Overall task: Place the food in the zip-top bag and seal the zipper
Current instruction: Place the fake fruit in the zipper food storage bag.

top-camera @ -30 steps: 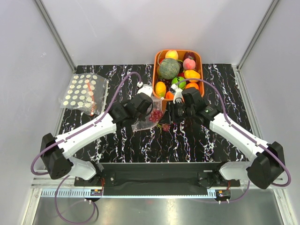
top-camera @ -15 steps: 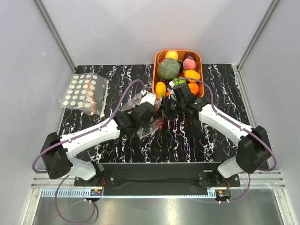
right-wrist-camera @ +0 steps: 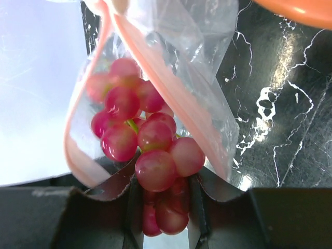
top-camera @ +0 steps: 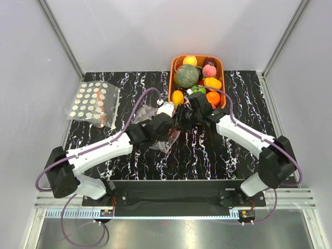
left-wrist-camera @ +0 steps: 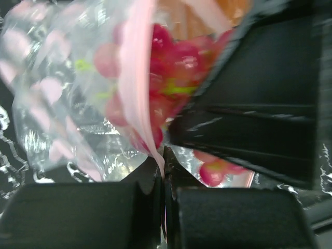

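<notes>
Seen from above, the left arm (top-camera: 109, 148) and right arm (top-camera: 241, 134) hide most of the bag (top-camera: 166, 145). The grapes (left-wrist-camera: 174, 78) are blurred in the left wrist view.

grapes (right-wrist-camera: 155, 150) red-pink w/ green stems; bag (left-wrist-camera: 46, 88) clear w/ pale pink dots; strip (left-wrist-camera: 139, 78) pink; table (top-camera: 207, 150) black w/ white veins; basket (top-camera: 171, 78) orange; 2nd bag (top-camera: 92, 102) cream dots
</notes>
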Available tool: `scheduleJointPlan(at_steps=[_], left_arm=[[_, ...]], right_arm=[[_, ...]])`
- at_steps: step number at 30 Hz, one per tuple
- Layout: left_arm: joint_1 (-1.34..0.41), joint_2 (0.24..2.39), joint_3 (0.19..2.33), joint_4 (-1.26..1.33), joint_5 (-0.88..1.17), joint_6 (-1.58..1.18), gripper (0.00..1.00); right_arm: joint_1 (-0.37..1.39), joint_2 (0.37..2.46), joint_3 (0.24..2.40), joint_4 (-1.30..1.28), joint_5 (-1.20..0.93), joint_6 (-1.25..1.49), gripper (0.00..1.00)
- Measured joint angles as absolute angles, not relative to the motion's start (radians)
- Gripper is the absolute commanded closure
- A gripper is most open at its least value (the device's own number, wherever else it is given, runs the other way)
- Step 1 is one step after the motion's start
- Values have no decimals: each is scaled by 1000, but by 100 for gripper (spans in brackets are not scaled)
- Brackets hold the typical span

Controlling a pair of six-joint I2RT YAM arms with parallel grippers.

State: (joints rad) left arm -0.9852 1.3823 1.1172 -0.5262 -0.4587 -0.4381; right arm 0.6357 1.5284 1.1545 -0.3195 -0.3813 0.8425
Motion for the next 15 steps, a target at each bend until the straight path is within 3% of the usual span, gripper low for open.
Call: scheduleJointPlan(at_steps=[12,15], left_arm=[[-986,1312,1142,-545,-341,-438,100],[-986,1279,1157,-545,-336,-437,100]], right_arm=[[680,1554,1129,-276,-252,830,64],[695,1553,1132,-278,-243,803,46]])
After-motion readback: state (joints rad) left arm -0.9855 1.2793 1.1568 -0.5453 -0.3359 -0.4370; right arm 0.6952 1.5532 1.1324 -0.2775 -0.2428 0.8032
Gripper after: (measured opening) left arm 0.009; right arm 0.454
